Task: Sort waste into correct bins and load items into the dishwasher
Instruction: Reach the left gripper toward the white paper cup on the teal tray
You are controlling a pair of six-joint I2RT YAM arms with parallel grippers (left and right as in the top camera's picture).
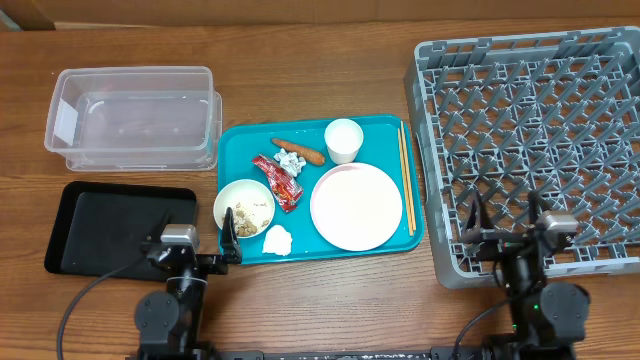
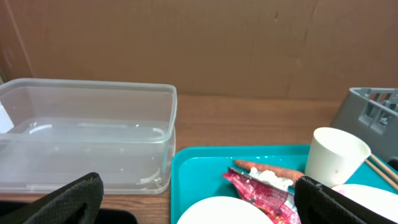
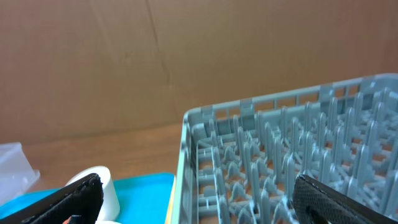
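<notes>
At the far left of the wooden table [image 1: 320, 60], the clear tub [image 1: 135, 72] is sitting toward the back, and the black tray [image 1: 100, 230] is lying just in front of it. The left gripper [image 1: 195, 248] is hovering at the black tray's near right corner, its fingers spread wide and holding nothing. Next, the teal tray [image 1: 228, 140] is carrying most of the things. The white bowl [image 1: 250, 198] with beige crumbs [image 1: 245, 218] is sitting at its near left, with a paper scrap [image 1: 277, 240] just beside it. The red wrapper [image 1: 281, 182] is lying between the bowl and the pink plate [image 1: 357, 207]. A second scrap [image 1: 290, 160] is touching the carrot stick [image 1: 306, 152], and the cup [image 1: 343, 140] is standing upright behind the plate. The chopsticks [image 1: 407, 180] are lying along the tray's right edge. The grey rack [image 1: 560, 120] is filling the right side, and the right gripper [image 1: 507, 225] is hovering over its near edge, fingers parted wide, grasping nothing.
</notes>
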